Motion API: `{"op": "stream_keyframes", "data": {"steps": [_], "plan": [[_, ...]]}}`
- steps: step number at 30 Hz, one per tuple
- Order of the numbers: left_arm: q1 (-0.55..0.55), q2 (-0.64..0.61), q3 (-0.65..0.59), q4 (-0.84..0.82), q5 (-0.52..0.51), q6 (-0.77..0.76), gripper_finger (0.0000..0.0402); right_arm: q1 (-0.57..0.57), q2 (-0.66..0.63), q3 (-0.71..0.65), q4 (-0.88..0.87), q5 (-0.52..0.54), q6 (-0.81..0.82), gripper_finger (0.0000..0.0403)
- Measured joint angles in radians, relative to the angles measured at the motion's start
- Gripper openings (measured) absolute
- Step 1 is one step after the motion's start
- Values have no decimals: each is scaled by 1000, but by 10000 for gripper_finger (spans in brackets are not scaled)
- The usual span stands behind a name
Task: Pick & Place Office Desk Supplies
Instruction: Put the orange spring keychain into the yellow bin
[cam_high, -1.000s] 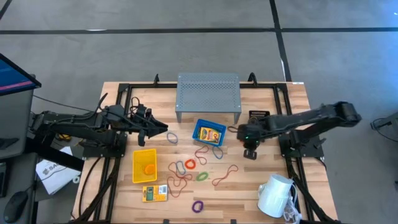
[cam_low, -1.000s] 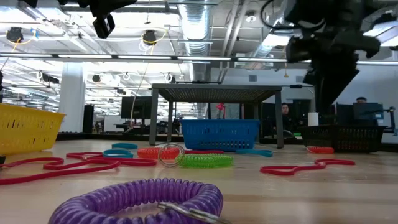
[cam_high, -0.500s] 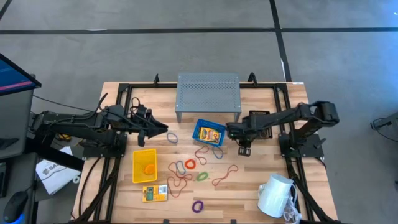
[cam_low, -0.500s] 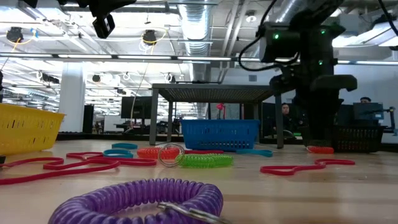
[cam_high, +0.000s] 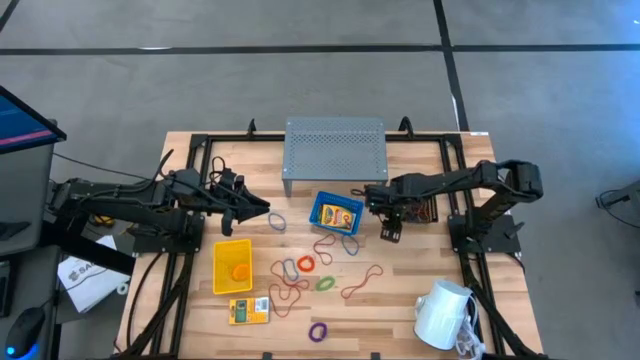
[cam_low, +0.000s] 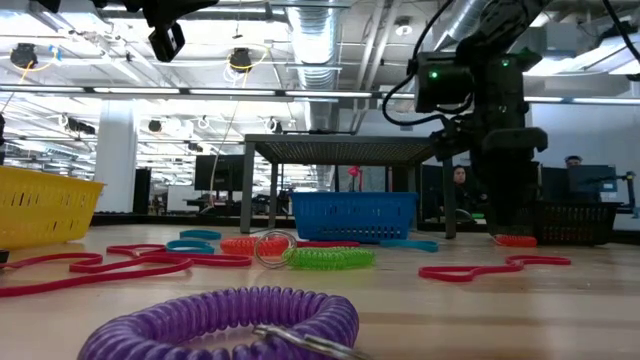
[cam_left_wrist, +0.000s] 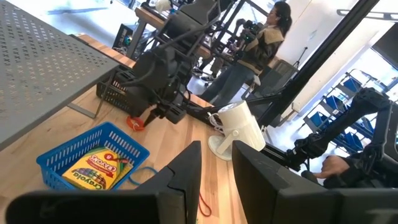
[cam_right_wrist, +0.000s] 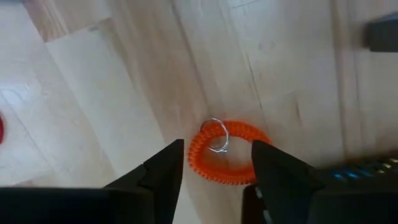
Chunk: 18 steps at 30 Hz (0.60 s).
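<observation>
Right pincer (cam_right_wrist: 214, 171): seen right of centre in the high view, lowered over a small orange coiled loop with a metal ring (cam_right_wrist: 229, 150); fingers spread apart, the loop framed between them, nothing grasped.
Orange loop: lying flat on the wooden surface (cam_high: 400, 280), beside the black mesh bin (cam_high: 420, 200).
Left pincer (cam_high: 266, 209): held at the left of the high view; fingers partly parted, nothing seen between them.
Blue plastic bin (cam_high: 337, 213): at centre, a yellow printed packet (cam_left_wrist: 99, 167) inside.
</observation>
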Motion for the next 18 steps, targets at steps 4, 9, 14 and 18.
{"op": "stream_keyframes", "data": {"steps": [4,9,14,18], "plan": [[0,0,0,0,0,0,85,-7,0,0,3,17,-23,178],[0,0,0,0,0,0,85,-6,0,0,24,17,-25,162],[0,0,0,0,0,0,85,-6,18,-3,30,17,-26,153],[0,0,0,0,0,0,85,-6,52,-30,47,14,-25,154]]}}
